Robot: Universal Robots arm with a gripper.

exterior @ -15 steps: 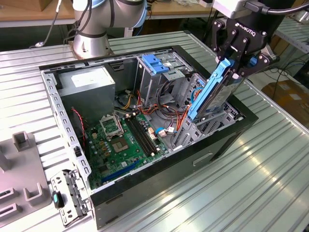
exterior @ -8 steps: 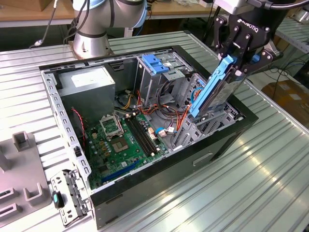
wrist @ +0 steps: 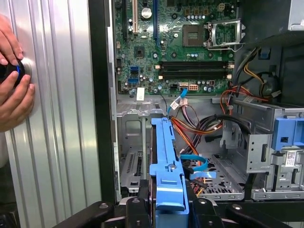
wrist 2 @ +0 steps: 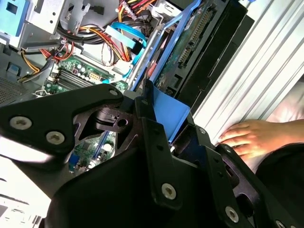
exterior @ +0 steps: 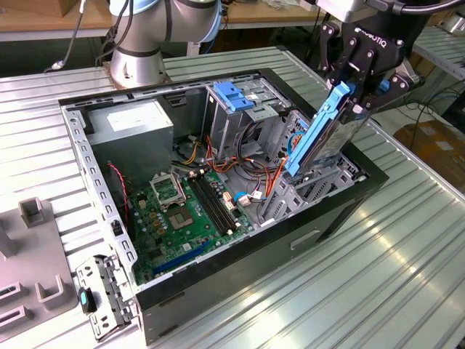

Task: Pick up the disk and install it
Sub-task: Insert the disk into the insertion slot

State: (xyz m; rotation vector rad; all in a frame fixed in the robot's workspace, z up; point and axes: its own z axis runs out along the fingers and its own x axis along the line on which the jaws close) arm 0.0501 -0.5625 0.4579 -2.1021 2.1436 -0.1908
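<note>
The disk [exterior: 317, 129] is a flat drive with blue plastic side rails. My gripper [exterior: 357, 96] is shut on its upper end and holds it tilted steeply over the corner of the open computer case [exterior: 341, 211] at the exterior view's right. The disk's lower end reaches down toward the metal bay [exterior: 314, 187] in that corner. In the first wrist view the blue rail [wrist: 166, 156] runs away from the black fingers [wrist: 134, 211]. The second wrist view shows the rail [wrist 2: 169, 112] and the disk's circuit-board underside [wrist 2: 186, 46] held between the fingers [wrist 2: 151, 124].
Inside the case lie a green motherboard [exterior: 190, 211], a grey power-supply box [exterior: 134, 123], a blue-topped drive cage [exterior: 236, 98] and loose cables [exterior: 254, 156]. A person's hand [wrist: 12, 76] rests on the ribbed table by the case. A grey fixture [exterior: 33, 254] stands at the exterior view's left.
</note>
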